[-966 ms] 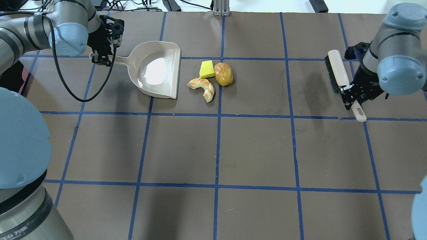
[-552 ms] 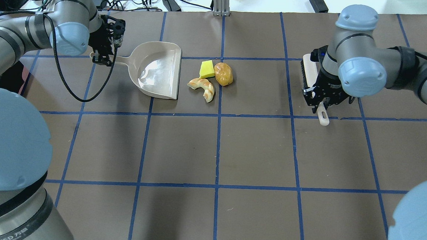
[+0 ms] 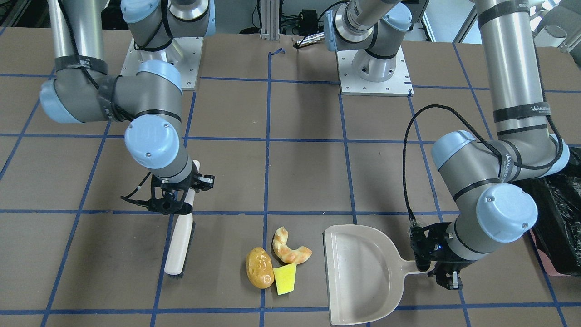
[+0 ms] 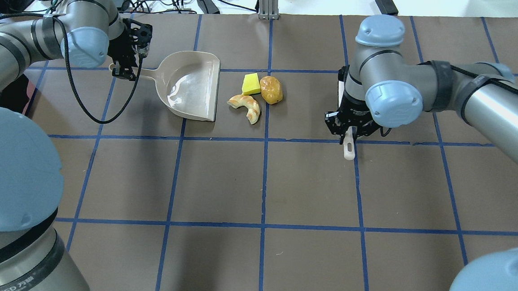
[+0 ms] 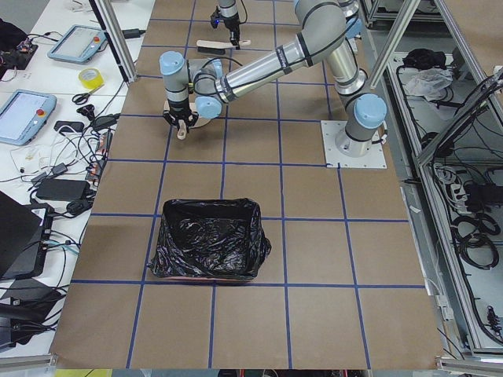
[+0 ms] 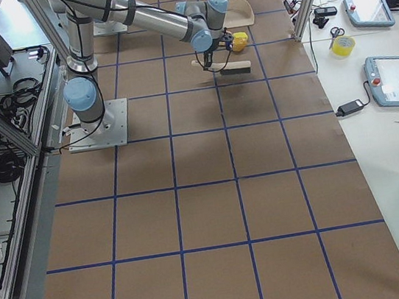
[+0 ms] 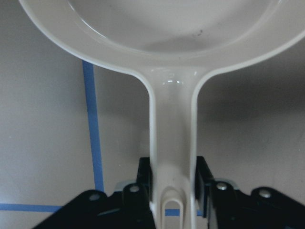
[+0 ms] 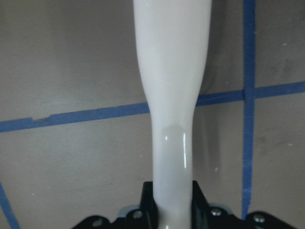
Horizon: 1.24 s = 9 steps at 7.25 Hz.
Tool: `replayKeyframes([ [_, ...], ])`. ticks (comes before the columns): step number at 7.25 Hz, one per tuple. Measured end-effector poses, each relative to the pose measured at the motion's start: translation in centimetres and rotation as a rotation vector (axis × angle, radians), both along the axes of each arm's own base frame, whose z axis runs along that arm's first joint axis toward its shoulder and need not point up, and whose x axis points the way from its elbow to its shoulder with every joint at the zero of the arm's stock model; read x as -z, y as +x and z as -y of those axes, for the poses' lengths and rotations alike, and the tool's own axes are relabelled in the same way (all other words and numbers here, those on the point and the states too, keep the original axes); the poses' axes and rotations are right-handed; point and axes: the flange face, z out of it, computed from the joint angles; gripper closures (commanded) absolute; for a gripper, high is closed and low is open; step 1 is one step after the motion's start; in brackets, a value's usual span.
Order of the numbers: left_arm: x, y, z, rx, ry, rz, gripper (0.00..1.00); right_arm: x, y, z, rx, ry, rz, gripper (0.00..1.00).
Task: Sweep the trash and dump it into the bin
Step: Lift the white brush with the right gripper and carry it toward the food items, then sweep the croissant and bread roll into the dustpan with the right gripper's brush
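Front-facing view: the right gripper [image 3: 176, 205] is closed on the handle of a white brush [image 3: 178, 245]. The brush's bristles face the 3 trash pieces, which sit well apart from it: potato lump [image 3: 258, 268], croissant piece [image 3: 290, 250] and yellow sponge wedge [image 3: 285, 278]. The left gripper [image 3: 436, 268] clamps the handle of the beige dustpan [image 3: 358, 272], whose open mouth is just beside the trash. The bin [image 3: 556, 213] sits at the view's right edge.

Left wrist view: both fingers [image 7: 144, 175] press the sides of the dustpan handle.

Right wrist view: narrow jaws pinch the brush handle.
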Motion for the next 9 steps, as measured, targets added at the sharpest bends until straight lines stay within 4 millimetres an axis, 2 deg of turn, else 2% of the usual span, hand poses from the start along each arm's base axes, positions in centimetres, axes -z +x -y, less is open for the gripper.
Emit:
replayKeyframes([
  [4, 0.1, 0.0, 0.0, 0.0, 0.002, 0.001, 1.0, 0.3, 7.8, 1.2, 0.03, -0.027, 0.007, 1.0],
  [7, 0.1, -0.1, 0.0, 0.001, 0.001, 0.001, 1.0, 1.3, 11.6, 0.8, 0.046, -0.028, 0.0, 1.0],
  [9, 0.1, -0.1, 0.0, 0.002, 0.0, 0.0, 1.0, 1.1, 14.8, 1.3, 0.069, -0.048, 0.012, 1.0],
])
